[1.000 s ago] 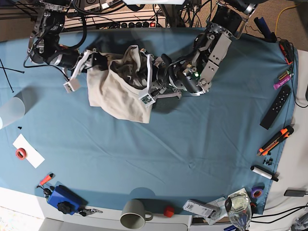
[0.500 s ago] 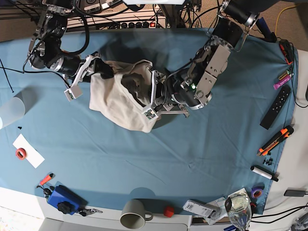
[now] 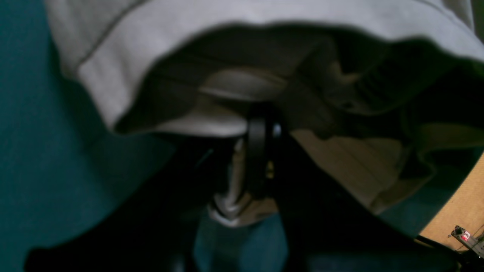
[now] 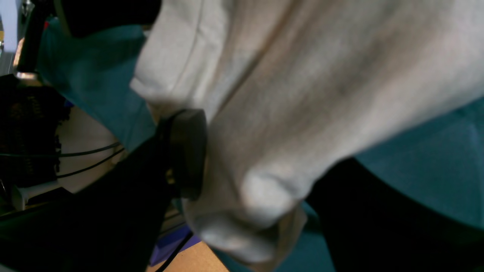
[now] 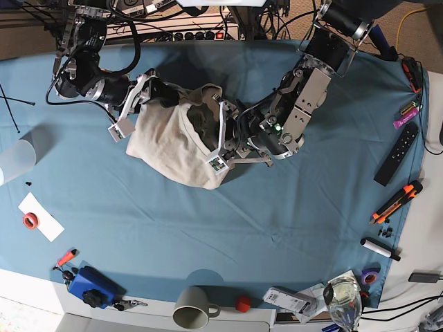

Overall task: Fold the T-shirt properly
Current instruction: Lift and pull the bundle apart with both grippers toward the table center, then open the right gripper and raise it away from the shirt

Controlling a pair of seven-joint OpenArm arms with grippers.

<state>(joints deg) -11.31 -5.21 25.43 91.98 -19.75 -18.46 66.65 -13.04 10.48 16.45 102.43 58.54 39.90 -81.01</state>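
Jaws of both arms grip the T-shirt (image 5: 173,149), bunched in a heap on the blue desk (image 5: 208,235) cloth. In the base view you see the right gripper (image 5: 142,93) at the heap's upper left edge and the left gripper (image 5: 220,131) at its right side. Your left wrist view shows narrow jaws pinching cloth inside a dark fold. Your right wrist view shows one black finger (image 4: 187,151) pressed against a thick roll of beige fabric, jaws set wide around it.
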